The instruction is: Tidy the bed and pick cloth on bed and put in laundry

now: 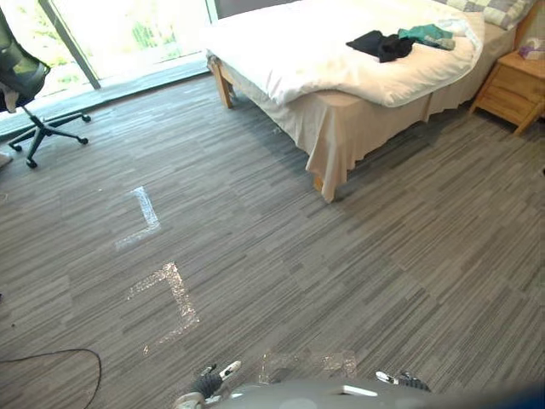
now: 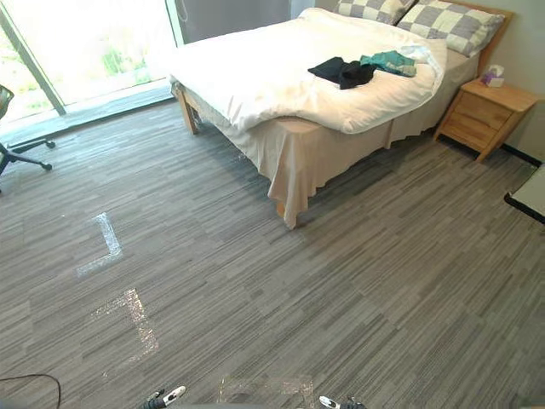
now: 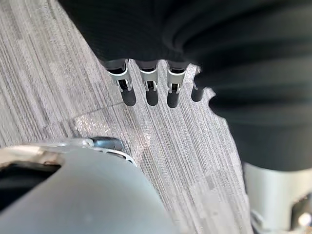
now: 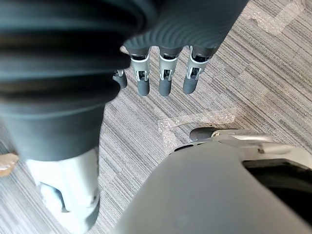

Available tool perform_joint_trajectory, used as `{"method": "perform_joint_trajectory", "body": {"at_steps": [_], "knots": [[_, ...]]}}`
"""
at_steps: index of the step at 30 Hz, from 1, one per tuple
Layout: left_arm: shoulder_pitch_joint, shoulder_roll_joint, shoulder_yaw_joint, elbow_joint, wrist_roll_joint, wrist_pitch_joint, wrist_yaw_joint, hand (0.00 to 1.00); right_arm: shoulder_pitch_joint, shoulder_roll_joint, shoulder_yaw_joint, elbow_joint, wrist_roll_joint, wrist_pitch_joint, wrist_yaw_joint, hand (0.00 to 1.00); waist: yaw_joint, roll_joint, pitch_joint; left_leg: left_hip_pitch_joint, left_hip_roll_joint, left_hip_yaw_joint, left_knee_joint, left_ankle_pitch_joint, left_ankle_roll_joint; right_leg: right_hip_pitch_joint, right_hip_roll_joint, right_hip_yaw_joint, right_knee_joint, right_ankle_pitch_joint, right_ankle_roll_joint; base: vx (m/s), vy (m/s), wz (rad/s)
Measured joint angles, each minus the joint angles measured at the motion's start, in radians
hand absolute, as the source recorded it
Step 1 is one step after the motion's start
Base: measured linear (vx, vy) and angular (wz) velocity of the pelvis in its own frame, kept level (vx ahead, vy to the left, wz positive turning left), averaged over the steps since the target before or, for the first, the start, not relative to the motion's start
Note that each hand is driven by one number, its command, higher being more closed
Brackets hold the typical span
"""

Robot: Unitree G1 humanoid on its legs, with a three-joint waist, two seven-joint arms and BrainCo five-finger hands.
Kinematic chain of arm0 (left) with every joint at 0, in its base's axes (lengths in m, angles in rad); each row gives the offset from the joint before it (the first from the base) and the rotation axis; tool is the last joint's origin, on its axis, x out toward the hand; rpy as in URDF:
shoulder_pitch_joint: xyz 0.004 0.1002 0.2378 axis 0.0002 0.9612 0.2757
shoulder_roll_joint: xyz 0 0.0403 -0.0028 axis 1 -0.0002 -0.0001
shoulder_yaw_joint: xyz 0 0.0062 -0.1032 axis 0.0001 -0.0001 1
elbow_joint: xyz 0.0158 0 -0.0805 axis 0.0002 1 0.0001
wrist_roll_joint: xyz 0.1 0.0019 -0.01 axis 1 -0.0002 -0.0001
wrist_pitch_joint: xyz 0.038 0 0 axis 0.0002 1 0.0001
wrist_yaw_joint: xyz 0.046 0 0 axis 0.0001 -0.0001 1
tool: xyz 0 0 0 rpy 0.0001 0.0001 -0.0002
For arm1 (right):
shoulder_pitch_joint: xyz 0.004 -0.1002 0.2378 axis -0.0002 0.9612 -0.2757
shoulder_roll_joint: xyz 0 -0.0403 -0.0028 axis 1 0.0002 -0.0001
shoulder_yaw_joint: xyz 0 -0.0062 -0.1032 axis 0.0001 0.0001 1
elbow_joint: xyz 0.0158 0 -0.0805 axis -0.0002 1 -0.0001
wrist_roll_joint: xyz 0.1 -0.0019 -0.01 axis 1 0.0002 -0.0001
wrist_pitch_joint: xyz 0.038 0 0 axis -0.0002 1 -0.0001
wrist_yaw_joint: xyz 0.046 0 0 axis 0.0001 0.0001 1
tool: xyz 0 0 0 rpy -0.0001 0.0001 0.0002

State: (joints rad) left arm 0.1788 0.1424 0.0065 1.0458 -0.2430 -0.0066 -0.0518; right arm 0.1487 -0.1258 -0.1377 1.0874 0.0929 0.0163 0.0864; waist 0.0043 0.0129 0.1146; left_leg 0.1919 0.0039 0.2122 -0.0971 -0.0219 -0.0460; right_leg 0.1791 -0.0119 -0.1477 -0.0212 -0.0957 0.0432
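Note:
A bed (image 1: 341,119) with a rumpled white duvet (image 1: 306,47) stands at the far side of the room. On the duvet lie a black cloth (image 1: 381,44) and a teal cloth (image 1: 428,35), side by side near the checked pillows (image 2: 443,21). My left hand (image 3: 148,85) hangs low over the carpet, far from the bed, its fingers straight and holding nothing. My right hand (image 4: 163,75) hangs the same way, fingers relaxed and empty. Both hands also peek in at the bottom edge of the left eye view, left hand (image 1: 209,383) and right hand (image 1: 404,380).
A wooden nightstand (image 2: 481,115) stands right of the bed. An office chair (image 1: 25,85) is at the far left by the window. Tape marks (image 1: 166,290) lie on the grey carpet between me and the bed.

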Motion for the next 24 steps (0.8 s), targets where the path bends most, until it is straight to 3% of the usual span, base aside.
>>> {"method": "perform_joint_trajectory", "body": {"at_steps": [9,19,20,21,22,24], "knots": [[-0.002,-0.002,-0.007,0.0,-0.003,0.042,0.029,0.0,0.006,0.006,-0.02,0.0,0.002,-0.034,-0.025,0.0,-0.011,0.004,0.006,0.002,0.009,0.001,-0.005,0.003,0.007,0.002,0.01,-0.001,0.0,0.007,-0.016,-0.06,-0.042,-0.01],[-0.003,-0.003,-0.024,0.0,-0.031,0.046,0.044,0.0,0.006,0.005,-0.028,-0.002,0.025,-0.034,-0.034,0.0,-0.012,0.007,0.015,0.006,0.009,0.013,-0.006,-0.003,0.027,-0.016,0.007,0.001,0.052,-0.02,-0.034,-0.02,-0.014,-0.02],[-0.003,-0.002,-0.025,0.0,-0.031,0.045,0.046,0.0,0.007,0.006,-0.029,-0.002,0.04,-0.034,-0.04,0.0,-0.012,0.006,0.016,0.006,0.007,0.02,-0.006,-0.011,0.036,-0.047,-0.001,0.002,0.12,-0.057,-0.023,0.02,0.005,-0.08],[-0.003,0.0,-0.03,0.0,-0.03,0.043,0.047,0.0,0.007,0.009,-0.035,-0.006,0.045,-0.033,-0.052,0.0,-0.013,0.005,0.017,0.005,0.003,0.028,-0.006,-0.025,0.052,-0.088,-0.017,-0.001,0.212,-0.098,0.017,0.03,0.013,-0.11],[-0.006,0.0,-0.037,0.0,-0.03,0.041,0.047,0.0,0.007,0.01,-0.042,-0.01,0.053,-0.034,-0.055,0.0,-0.016,0.007,0.022,0.004,0.003,0.031,-0.006,-0.029,0.055,-0.122,-0.024,-0.004,0.278,-0.108,0.032,0.03,0.029,-0.17],[-0.021,0.004,-0.043,-0.001,-0.028,0.037,0.047,0.0,0.004,0.01,-0.054,-0.01,0.088,-0.034,-0.062,0.0,-0.017,0.008,0.059,0.042,0.014,0.054,-0.005,-0.041,0.069,-0.27,-0.052,-0.015,0.585,-0.119,0.037,0.02,0.038,-0.24]]}}
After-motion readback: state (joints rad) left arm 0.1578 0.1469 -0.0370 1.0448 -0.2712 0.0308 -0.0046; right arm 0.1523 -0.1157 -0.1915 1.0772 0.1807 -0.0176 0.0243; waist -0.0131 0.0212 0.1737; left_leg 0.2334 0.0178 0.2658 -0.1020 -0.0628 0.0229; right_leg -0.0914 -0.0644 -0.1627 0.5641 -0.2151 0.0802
